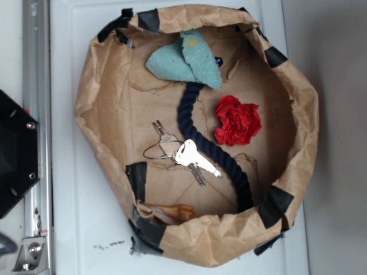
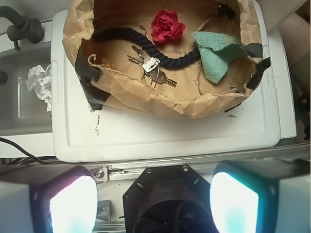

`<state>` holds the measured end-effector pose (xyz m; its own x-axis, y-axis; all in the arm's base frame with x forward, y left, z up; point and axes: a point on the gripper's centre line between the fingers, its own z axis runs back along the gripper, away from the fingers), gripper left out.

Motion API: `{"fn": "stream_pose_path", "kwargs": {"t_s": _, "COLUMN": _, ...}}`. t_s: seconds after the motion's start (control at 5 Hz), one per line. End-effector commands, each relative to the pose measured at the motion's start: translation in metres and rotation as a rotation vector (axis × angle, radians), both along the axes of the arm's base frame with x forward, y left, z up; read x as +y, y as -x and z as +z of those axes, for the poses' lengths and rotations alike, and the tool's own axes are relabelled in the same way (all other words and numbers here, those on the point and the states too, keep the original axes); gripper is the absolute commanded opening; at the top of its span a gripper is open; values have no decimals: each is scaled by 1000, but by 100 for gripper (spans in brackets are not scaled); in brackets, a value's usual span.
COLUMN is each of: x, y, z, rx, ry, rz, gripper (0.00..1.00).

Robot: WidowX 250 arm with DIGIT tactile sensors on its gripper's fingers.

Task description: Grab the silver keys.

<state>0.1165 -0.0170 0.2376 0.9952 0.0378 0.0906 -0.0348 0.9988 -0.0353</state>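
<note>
Keys: silver bunch on a thin wire ring, lying on the floor of the brown paper basket, touching the dark-blue rope along its near flank, with the red rag beyond the rope and the teal cloth at the rope's far end. Gripper: jaws spread wide, nothing held, high above the white surface and outside the basket; in the wrist view the keys lie well ahead, almost on the centreline, past the near wall. Orientation: in the exterior view the broad bright head sits at the ring with its blade pointing down-right, long axis diagonal and roughly parallel to the rope; a smaller key points up-left.
</note>
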Motion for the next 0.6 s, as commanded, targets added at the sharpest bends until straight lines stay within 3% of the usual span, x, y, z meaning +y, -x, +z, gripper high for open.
{"fn": "stream_pose_path", "kwargs": {"t_s": 0.0, "x": 0, "y": 0, "z": 0, "rx": 0, "ry": 0, "rz": 0, "gripper": 100}}
{"fn": "stream_pose_path", "kwargs": {"t_s": 0.2, "x": 20, "y": -50, "z": -26, "rx": -11, "ry": 51, "rz": 46, "gripper": 100}}
{"fn": "stream_pose_path", "kwargs": {"t_s": 0.4, "x": 24, "y": -75, "z": -40, "rx": -14, "ry": 38, "rz": 51, "gripper": 100}}
